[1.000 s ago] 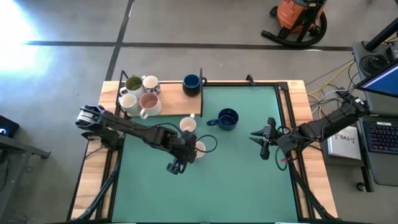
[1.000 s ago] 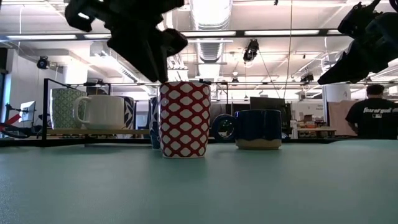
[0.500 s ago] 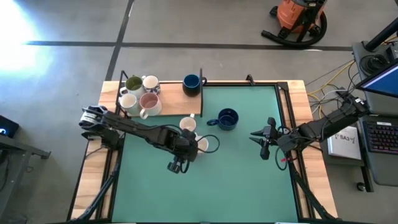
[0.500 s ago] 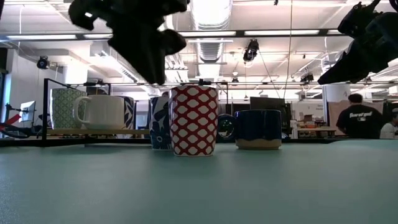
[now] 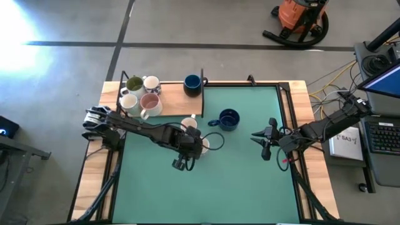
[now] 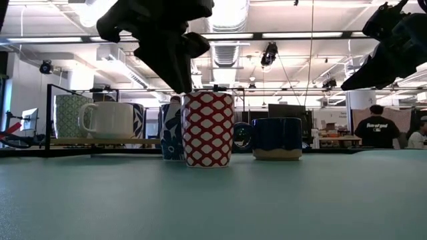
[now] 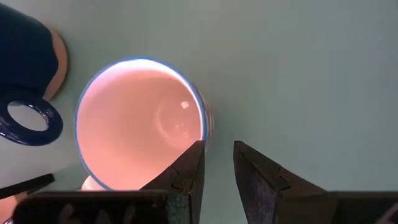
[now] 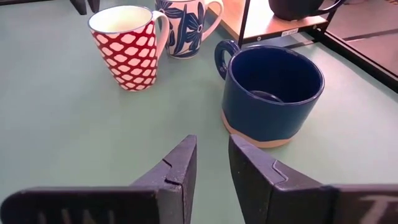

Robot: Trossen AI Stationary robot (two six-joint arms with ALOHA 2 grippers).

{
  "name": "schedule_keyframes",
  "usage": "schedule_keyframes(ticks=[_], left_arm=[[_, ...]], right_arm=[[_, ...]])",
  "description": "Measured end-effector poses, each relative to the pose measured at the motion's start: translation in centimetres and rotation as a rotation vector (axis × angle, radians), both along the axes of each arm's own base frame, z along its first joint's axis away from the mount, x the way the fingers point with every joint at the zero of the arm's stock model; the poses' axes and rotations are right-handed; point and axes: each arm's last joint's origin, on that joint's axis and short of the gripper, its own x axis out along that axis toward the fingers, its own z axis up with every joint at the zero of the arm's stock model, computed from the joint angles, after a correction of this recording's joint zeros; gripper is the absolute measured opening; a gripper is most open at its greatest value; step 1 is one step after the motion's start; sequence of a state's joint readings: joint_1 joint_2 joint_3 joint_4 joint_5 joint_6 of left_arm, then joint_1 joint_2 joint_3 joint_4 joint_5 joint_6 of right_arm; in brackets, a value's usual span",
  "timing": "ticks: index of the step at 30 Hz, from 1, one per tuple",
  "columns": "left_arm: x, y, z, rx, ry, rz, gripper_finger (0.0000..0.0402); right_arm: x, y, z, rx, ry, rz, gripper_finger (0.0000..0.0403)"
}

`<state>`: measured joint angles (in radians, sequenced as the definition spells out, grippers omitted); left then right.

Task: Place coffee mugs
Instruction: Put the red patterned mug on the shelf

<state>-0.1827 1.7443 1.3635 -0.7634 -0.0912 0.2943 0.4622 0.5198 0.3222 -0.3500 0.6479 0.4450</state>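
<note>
A red-and-white patterned mug (image 5: 202, 145) (image 6: 208, 130) stands upright on the green mat. Just beyond it on the far side stands a blue floral mug (image 5: 189, 123) (image 6: 171, 130). A navy mug (image 5: 229, 119) (image 8: 270, 93) stands to their right. My left gripper (image 7: 217, 144) (image 6: 185, 88) slants down over the red mug's left near rim, its fingers a narrow gap apart with only mat between them. Several more mugs (image 5: 140, 94) sit on a wooden board (image 5: 178, 107) at the far left. My right gripper (image 8: 211, 142) (image 5: 255, 136) hovers at the right, narrowly open and holding nothing. My left gripper comes from above, slanting toward the table's right. One fingertip (image 7: 194, 155) stands at the red mug's rim (image 7: 202, 124) on its left near side. I cannot tell whether it touches. The mug (image 7: 140, 121) stands upright on the mat.
A black metal frame (image 5: 287, 112) runs round the table, and a black rack post (image 5: 202, 78) rises at the board's right end beside another navy mug (image 5: 192, 83). The near half of the mat (image 5: 206, 194) is bare. A person (image 6: 377, 127) stands in the room beyond.
The red mug slid a little toward the table's right and far side, staying upright, and has since stood still. My left gripper has moved slightly toward the right edge and tipped further down over the mug's rim.
</note>
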Motion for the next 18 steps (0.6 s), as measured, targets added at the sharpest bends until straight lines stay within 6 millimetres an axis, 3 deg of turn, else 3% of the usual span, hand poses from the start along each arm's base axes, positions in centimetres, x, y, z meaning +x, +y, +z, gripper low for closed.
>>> schedule_keyframes(ticks=[8, 18], left_arm=[[0.5, 0.5, -1.6, 0.017, 0.056, 0.005, 0.0068], [1.0, 0.5, -0.8, 0.018, -0.012, -0.009, 0.0068]], right_arm=[[0.0, 0.0, 0.0, 0.000, 0.000, 0.000, 0.0079], [0.0, 0.0, 0.0, 0.000, 0.000, 0.000, 0.0089]])
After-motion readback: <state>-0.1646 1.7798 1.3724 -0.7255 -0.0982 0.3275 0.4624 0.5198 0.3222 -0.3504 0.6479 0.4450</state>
